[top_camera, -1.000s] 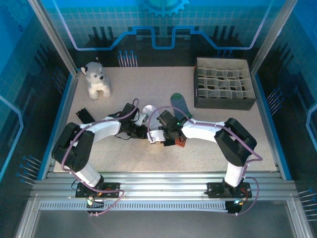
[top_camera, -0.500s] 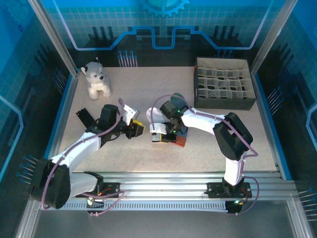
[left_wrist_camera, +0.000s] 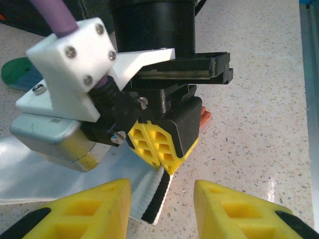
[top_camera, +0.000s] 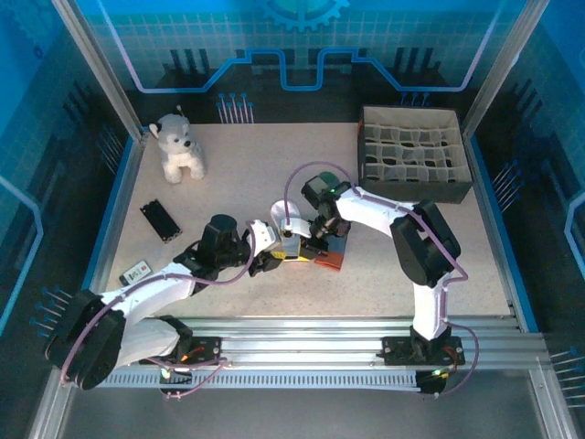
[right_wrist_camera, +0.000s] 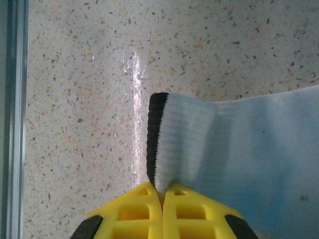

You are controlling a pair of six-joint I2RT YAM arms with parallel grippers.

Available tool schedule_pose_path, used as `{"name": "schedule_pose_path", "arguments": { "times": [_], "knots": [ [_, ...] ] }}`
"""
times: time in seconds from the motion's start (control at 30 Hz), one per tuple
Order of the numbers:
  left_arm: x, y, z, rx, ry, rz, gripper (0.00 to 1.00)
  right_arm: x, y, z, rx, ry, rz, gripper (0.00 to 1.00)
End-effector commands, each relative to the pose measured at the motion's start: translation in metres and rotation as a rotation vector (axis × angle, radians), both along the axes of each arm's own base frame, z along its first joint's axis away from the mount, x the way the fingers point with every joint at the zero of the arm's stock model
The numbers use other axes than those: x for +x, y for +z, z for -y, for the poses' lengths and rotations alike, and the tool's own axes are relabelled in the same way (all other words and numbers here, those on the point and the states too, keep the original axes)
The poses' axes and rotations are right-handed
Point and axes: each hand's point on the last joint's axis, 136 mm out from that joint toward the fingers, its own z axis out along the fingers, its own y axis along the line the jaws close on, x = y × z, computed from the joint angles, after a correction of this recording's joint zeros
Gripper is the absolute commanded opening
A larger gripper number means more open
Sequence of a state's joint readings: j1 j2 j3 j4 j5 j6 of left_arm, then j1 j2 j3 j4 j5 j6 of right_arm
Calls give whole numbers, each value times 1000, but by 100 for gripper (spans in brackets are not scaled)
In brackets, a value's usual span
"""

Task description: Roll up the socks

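Note:
The white sock (right_wrist_camera: 249,144) lies flat on the table, and its dark-edged cuff (right_wrist_camera: 164,144) is lifted. My right gripper (right_wrist_camera: 162,191) is shut on that cuff. In the left wrist view the right gripper (left_wrist_camera: 162,149) pinches the cuff (left_wrist_camera: 157,194) just ahead of my left gripper (left_wrist_camera: 162,211). The left one is open, with its yellow fingers (left_wrist_camera: 84,209) on either side of the cuff's edge without touching it. From above, both grippers (top_camera: 270,261) (top_camera: 297,249) meet at the table's middle. The teal-green sock (left_wrist_camera: 20,74) lies behind, its orange cuff (top_camera: 334,263) beside the right gripper.
A white-grey plush dog (top_camera: 178,146) sits at the back left. A dark box with several compartments (top_camera: 411,155) stands at the back right. A black flat object (top_camera: 160,219) and a small device (top_camera: 137,272) lie on the left.
My left arm has raised and turned its gripper, which is still close to the white sock's cuff. The right gripper still holds the cuff.

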State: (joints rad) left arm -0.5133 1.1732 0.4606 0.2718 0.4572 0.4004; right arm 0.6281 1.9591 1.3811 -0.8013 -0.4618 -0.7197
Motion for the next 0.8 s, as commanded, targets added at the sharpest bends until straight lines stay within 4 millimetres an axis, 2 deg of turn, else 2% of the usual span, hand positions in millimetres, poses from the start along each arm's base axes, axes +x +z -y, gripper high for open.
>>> {"name": "schedule_pose_path", "arguments": {
  "times": [0.0,0.17,0.53,0.77],
  "knots": [
    [8,11,13,-39,-15,44,38,-11,2,4,1,-29,-121,0],
    [10,-7,19,-72,39,-5,37,-10,2,5,9,-69,-175,0],
    [11,-36,15,-50,102,-105,42,-4,-1,0,-5,-133,-261,0],
    [15,-59,11,-16,170,-217,44,7,-8,1,-32,-215,-317,0]
  ]
}}
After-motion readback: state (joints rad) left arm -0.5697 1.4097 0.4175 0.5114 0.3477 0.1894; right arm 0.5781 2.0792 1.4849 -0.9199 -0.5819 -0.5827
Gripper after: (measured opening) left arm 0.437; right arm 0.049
